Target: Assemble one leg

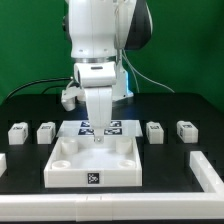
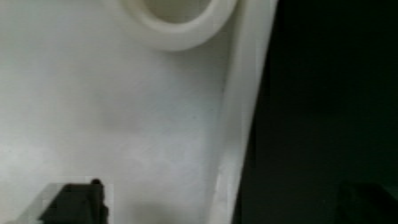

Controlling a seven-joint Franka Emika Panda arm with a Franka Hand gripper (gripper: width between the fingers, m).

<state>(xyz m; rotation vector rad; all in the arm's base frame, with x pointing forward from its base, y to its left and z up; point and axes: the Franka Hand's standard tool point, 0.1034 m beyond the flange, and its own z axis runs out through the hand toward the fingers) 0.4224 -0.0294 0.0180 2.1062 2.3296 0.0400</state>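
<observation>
My tool (image 1: pixel 97 138) hangs low over the far edge of the big white square plastic tray (image 1: pixel 120 176) with round corner holes, in the middle of the frame. In the wrist view its dark fingers (image 2: pixel 71 205) look spread wide, with the tray's wall running between them. It holds nothing. The legs are small white plastic blocks, and they lie in a row on the black worktop (image 1: pixel 30 105). The nearest left leg (image 1: pixel 46 131) and the nearest right leg (image 1: pixel 154 131) sit beside the tray, well apart from my tool. One more lies further out on each side. I think a few things could go wrong from here. If I close on the tray wall and pull, the tray may slide crooked and bump a leg out of place. If I push down too hard, the tray could tip up. The thin flat white marker board (image 1: pixel 100 126) lies just behind the tray, and my tool might scrape it.
</observation>
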